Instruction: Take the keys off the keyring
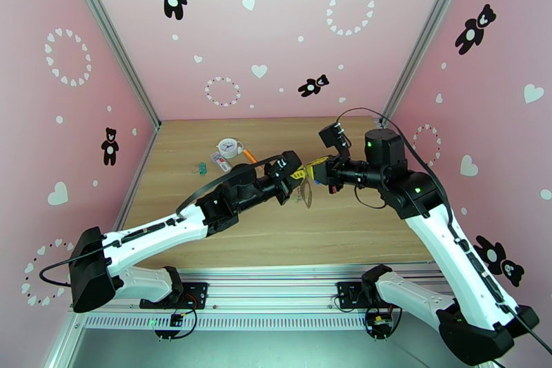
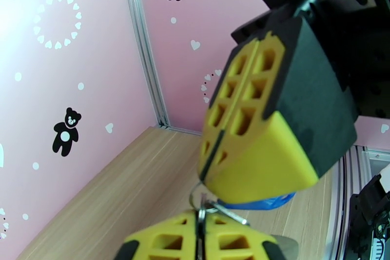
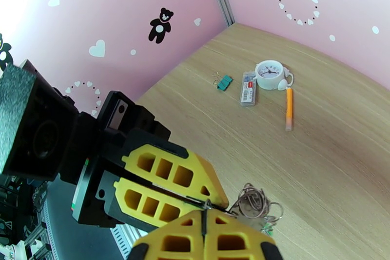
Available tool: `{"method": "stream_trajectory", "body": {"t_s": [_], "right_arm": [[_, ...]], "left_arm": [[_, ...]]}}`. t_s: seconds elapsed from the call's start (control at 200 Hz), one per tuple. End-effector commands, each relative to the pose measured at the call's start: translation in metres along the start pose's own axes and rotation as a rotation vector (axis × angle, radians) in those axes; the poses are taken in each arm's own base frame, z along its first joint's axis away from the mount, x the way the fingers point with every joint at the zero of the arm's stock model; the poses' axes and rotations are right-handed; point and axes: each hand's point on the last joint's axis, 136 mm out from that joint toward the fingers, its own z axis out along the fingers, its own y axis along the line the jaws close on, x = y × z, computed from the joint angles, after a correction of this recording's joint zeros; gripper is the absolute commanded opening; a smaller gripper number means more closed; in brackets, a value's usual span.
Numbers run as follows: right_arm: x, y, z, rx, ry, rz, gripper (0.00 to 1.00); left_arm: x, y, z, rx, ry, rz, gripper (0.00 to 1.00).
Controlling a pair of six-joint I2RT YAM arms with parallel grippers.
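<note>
Left claw (image 2: pixel 200 222): closed tight, pinching the keyring (image 2: pixel 202 203) by its thin metal wire, right in the fingertip seam.
Right claw (image 3: pixel 204 219): closed too, sitting tip to tip with the left claw and gripping the same metal cluster. Cannot tell if it is biting a key or just ring wire.
Keyring location: hanging in the air between the two claws, above the middle of the tabletop (image 1: pixel 331 238), with wire loops dangling under the fingertips.
Keys (image 2: pixel 265 203): the blue tag is poking out just behind the right claw's lower finger. A greenish scrap is showing under the loops in the right wrist view, likely the other tag.
Progress: looking early to middle. Both grips are on, but the tags are hanging with the ring, so no key is off yet.
Left to do: working each key round and off the ring.
Clutter: white mini clock (image 3: pixel 269 70), orange pen (image 3: pixel 288 107), teal clip (image 3: pixel 224 82) and clear case with red label (image 3: pixel 248 91) are lying far, left of centre, well apart from the claws.
Writing: nothing readable; the case label and clock dial are coming out too small.
</note>
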Motion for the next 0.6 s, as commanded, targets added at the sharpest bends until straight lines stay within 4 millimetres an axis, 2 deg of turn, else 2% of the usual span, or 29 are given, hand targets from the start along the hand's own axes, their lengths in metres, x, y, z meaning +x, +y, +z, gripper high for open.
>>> {"method": "stream_trajectory", "body": {"t_s": [0.0, 0.145, 0.265, 0.43, 0.596], "right_arm": [[-0.006, 0.006, -0.007, -0.007, -0.026, 0.016, 0.00], [-0.005, 0.005, -0.009, -0.016, -0.026, 0.060, 0.00], [-0.002, 0.002, -0.013, -0.009, -0.024, 0.087, 0.00], [-0.001, -0.002, -0.021, -0.009, -0.042, 0.117, 0.00], [0.006, -0.010, -0.019, -0.019, -0.032, 0.160, 0.00]], "left_arm": [[-0.014, 0.000, -0.005, 0.004, -0.061, 0.044, 0.05], [-0.026, -0.005, -0.012, 0.083, -0.144, 0.058, 0.02], [-0.032, 0.000, -0.015, 0.109, -0.186, 0.050, 0.00], [-0.038, 0.001, -0.017, 0.145, -0.236, 0.049, 0.00], [-0.046, -0.002, -0.020, 0.187, -0.298, 0.043, 0.00]]}}
